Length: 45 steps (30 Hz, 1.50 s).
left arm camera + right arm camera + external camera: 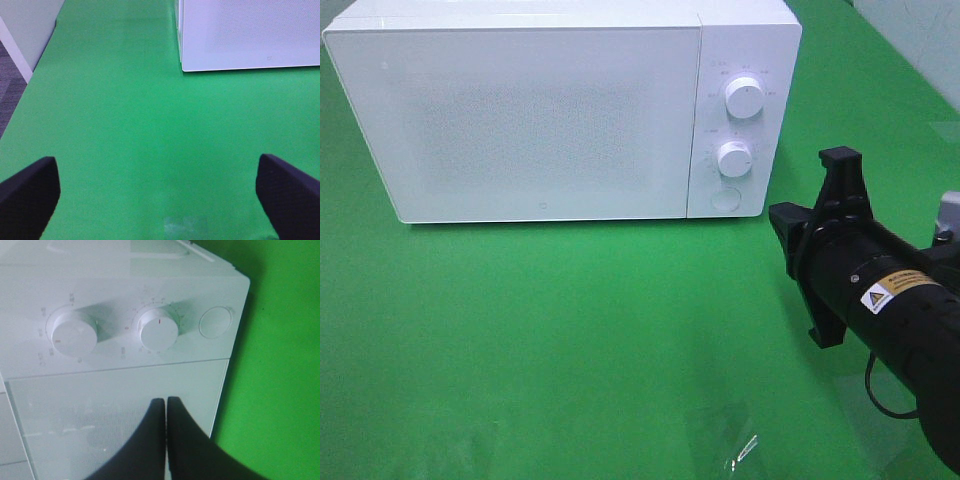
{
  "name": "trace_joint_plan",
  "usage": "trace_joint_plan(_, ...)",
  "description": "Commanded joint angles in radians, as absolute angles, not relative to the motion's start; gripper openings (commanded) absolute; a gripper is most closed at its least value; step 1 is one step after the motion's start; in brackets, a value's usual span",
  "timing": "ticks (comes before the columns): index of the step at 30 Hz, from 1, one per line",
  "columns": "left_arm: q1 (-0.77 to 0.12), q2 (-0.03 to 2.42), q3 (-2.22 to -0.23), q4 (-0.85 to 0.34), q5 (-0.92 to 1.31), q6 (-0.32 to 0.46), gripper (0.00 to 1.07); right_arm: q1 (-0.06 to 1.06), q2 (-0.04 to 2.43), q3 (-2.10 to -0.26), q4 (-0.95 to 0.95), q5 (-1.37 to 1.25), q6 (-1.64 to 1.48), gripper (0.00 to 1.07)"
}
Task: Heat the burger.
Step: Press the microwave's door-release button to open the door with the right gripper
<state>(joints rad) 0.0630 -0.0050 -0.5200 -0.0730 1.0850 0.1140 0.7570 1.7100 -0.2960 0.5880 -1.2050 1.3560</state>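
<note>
burger: can't spot it in any of the three views, so honestly can't say where it is

microwave [540, 110]: white, sits at the back of the table [570, 330], front facing the high camera

door [520, 120]: shut, and the frosted front doesn't let you see inside

controls: panel on the right side of the front, two round knobs stacked, upper one [745, 98] and lower one [734, 158], with a round button [725, 198] under them

right arm [880, 290]: black, comes in from the right edge of the high view and ends near the microwave's right front corner

right gripper [166, 400]: fingers [185, 440] pressed flat together with nothing between them, tips in front of the door right by the seam with the panel; can't tell if they touch it

left gripper [156, 165]: fingers [30, 195] spread wide, holding nothing, over bare green table with the microwave's left front corner ahead; not visible in the high view
</note>
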Motion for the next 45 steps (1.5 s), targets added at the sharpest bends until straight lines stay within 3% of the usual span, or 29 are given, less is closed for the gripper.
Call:
trace_joint_plan(1,0.065,-0.023,-0.518,-0.080,1.071,0.109,1.00,0.759,1.713,-0.304,0.631,-1.198,1.360,0.00)
trace_joint_plan(16,0.065,-0.023,-0.518,-0.080,1.071,0.110,1.00,0.755,1.865,-0.504,0.746,-1.131,1.360,0.00)
trace_joint_plan(31,0.065,-0.023,-0.518,-0.080,1.071,0.110,1.00,0.636,1.986,-0.654,0.684,-1.019,1.359,0.00)
trace_joint_plan(45,0.065,-0.023,-0.518,-0.080,1.071,0.110,1.00,0.602,2.078,-0.781,0.663,-0.924,1.359,0.00)
